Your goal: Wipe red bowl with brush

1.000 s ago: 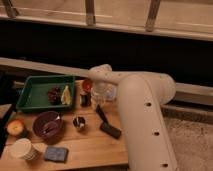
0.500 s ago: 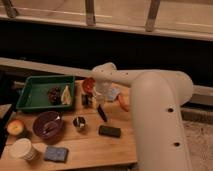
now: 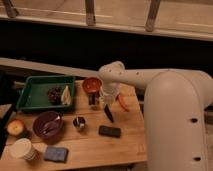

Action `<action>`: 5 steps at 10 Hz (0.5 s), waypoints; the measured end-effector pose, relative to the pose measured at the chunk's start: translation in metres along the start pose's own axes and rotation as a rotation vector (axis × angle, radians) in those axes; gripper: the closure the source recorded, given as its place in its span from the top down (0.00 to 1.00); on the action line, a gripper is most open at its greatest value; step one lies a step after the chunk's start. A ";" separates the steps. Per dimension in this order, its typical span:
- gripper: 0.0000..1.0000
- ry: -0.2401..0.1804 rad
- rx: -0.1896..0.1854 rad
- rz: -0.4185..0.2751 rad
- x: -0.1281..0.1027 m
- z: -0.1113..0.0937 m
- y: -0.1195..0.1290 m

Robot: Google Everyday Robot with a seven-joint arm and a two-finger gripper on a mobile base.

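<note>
White casing of the arm ended in the gripper (image 3: 105, 100), which hung low over the wooden table (image 3: 90, 145), just right of and below the red bowl (image 3: 92, 85). Whether it was spread or closed could not be told. Directly under it was the brush (image 3: 108, 114), slanting, its upper end right at the gripper; whether it was gripped or merely met was unclear. The red bowl sat near the table's back edge, beside the green tray (image 3: 35, 92), and the brush was not in it. Farther out were a black block (image 3: 109, 131), a small metal cup (image 3: 79, 122) and the purple bowl (image 3: 40, 131). By my judgement the task stood at the pickup. No wiping was under way, and carrying the brush to the bowl and scrubbing were both left to do.
</note>
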 end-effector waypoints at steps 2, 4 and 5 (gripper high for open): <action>0.00 0.015 0.026 0.084 0.020 -0.007 -0.024; 0.00 0.007 0.057 0.164 0.017 -0.015 -0.049; 0.00 -0.002 0.073 0.181 0.007 -0.021 -0.055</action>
